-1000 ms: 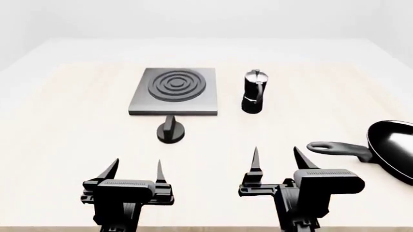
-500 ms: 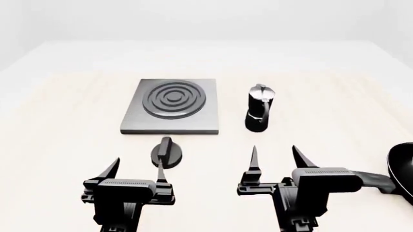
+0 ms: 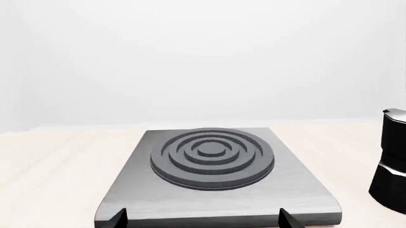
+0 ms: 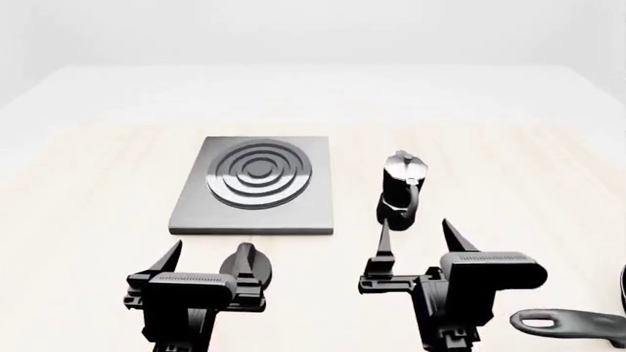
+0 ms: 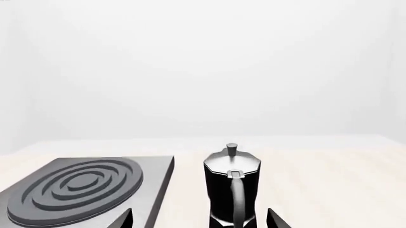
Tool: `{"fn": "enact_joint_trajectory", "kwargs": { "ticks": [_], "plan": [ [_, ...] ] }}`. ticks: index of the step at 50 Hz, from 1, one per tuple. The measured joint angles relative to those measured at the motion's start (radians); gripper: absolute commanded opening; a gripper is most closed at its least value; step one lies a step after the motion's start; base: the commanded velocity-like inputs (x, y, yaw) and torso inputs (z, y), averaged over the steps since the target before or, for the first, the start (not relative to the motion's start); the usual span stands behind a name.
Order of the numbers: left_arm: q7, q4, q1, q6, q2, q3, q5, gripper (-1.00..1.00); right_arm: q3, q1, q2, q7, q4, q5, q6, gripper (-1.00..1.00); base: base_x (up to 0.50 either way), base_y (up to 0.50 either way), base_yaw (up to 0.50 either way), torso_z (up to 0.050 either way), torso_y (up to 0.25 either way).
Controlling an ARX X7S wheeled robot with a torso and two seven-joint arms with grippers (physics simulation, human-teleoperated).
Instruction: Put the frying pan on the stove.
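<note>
while our left gripper (image 4: 207, 260) and right gripper (image 4: 421, 240) hang open and empty, pan handle (image 4: 565, 323) sits beside the right one, stove (image 4: 256, 192) ahead.

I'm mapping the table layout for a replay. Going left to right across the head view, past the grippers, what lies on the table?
Stove → moka pot → frying pan handle at the view's right edge. The knob sits near the stove's front, so I leave it out.
</note>
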Motion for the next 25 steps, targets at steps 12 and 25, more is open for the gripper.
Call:
{"fn": "enact_joint_trajectory", "kwargs": {
  "ticks": [12, 25],
  "plan": [
    [-0.011, -0.004, 0.004, 0.010, -0.006, 0.006, -0.007, 1.00, 0.018, 0.049, -0.017, 0.057, -0.028, 0.020, 0.066, 1.00, 0.00, 0.00, 0.00, 0.000, 0.000],
    [-0.022, -0.010, 0.004, 0.019, -0.013, 0.010, -0.017, 1.00, 0.069, 0.070, -0.030, 0.131, -0.065, 0.061, 0.127, 1.00, 0.00, 0.00, 0.00, 0.000, 0.000]
  ]
}}
